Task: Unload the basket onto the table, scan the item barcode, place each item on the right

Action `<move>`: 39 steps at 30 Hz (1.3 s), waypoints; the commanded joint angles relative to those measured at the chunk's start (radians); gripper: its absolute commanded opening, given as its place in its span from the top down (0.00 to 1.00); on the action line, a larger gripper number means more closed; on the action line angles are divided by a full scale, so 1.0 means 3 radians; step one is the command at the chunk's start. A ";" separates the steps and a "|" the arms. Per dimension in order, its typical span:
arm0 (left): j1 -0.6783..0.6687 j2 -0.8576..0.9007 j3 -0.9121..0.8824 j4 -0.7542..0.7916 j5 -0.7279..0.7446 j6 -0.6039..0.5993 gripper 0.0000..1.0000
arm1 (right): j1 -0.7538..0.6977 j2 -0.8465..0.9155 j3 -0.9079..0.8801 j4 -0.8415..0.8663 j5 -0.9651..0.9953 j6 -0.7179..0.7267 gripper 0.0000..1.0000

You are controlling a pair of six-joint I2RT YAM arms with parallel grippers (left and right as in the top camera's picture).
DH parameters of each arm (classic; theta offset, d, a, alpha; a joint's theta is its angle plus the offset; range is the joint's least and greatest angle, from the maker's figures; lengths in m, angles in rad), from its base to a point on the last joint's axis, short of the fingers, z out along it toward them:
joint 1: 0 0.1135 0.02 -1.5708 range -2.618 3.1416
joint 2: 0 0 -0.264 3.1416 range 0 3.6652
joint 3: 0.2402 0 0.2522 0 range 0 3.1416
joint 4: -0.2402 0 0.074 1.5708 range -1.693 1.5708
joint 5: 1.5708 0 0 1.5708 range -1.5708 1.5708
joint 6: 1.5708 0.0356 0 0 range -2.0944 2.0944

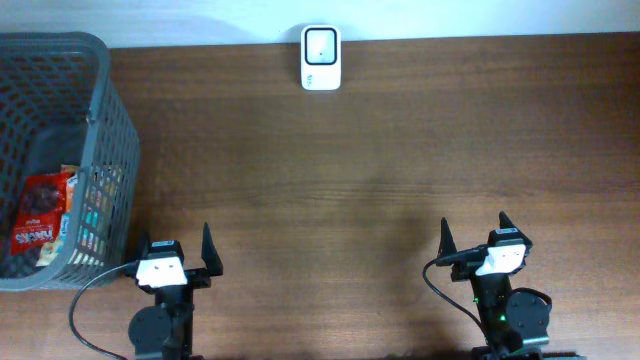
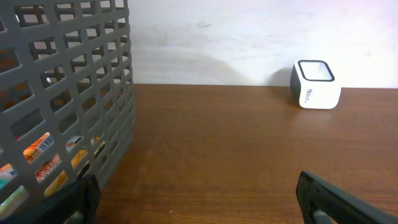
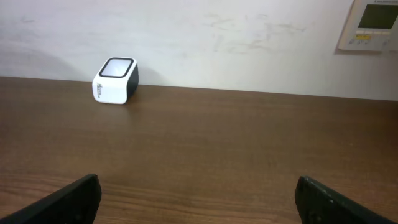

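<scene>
Overhead view of a brown tabletop (image 1: 350, 170). Two robot arms sit at the near edge. The left claw (image 1: 176, 250) and the right claw (image 1: 473, 235) are both spread wide and hold nothing. The items lie in a grey basket (image 1: 100, 110) at the left, a red snack packet (image 1: 38, 222) among them. A white scanner (image 1: 321, 58) stands at the far edge, centre. The task appears to be at its start. The next move likely calls for the left claw to reach over the basket rim and grip a packet.
</scene>
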 commanded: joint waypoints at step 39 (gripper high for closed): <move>0.0011 -0.0025 0.0296 0.2473 0.1817 -0.0025 0.01 | -0.0018 -0.0019 -0.0024 -0.0015 0.0039 0.0017 0.02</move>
